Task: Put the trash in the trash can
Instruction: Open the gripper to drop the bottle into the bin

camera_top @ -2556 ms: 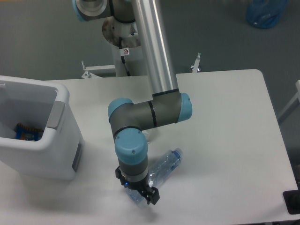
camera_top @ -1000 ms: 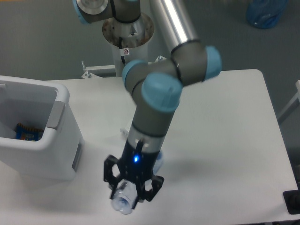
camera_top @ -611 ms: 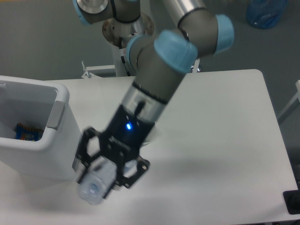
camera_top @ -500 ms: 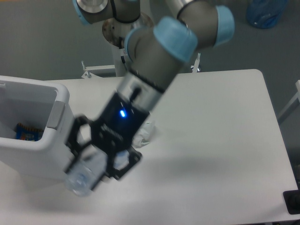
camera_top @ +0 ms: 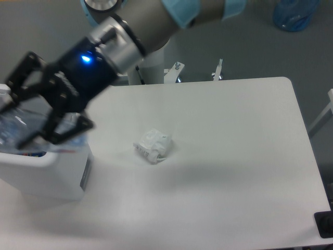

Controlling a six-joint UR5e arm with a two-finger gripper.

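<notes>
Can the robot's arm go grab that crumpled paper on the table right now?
Probably not yet. The gripper is over the trash can, shut on the bottle. The paper wad lies in the open with nothing around it, so once the bottle drops the way looks free.

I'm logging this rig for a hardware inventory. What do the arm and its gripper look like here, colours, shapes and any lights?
The arm is a thick rounded tube in grey, with pale blue caps at its joints and a silver metallic band near the wrist. The gripper is black, with an open-framed linkage body and two fingers. A small blue light glows on the gripper's base. No cables or printed markings are legible.
</notes>
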